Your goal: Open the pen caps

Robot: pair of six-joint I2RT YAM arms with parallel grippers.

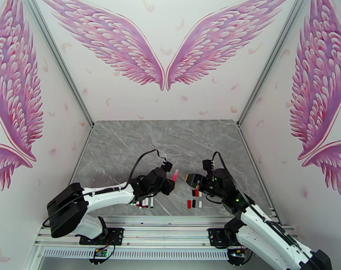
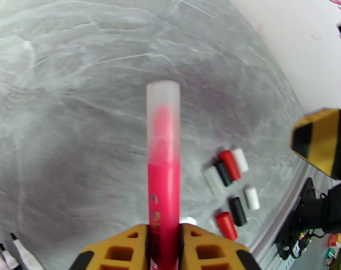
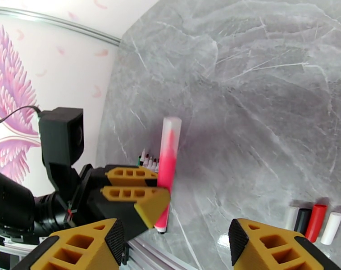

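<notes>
Left gripper (image 2: 163, 232): clamped on slim pink plastic marker pen (image 2: 163, 190), above grey marble table (image 2: 80, 109).
Right gripper (image 3: 175, 237): jaws apart, empty, near pen's translucent cap (image 2: 163, 118).
Loose caps (image 2: 229, 165): red, black, white, on table.

Grey marble tabletop (image 1: 125, 149), white walls (image 1: 168, 109) w/ pink wing murals (image 1: 111, 46), alu rail (image 1: 170, 220) at near edge

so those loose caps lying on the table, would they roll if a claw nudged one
Probably. The caps are short round cylinders lying on their sides on a smooth table, so a sideways push would likely roll one. They look like small plastic pieces, so probably very light and easily scattered. Several lie close together and might knock each other.
</notes>
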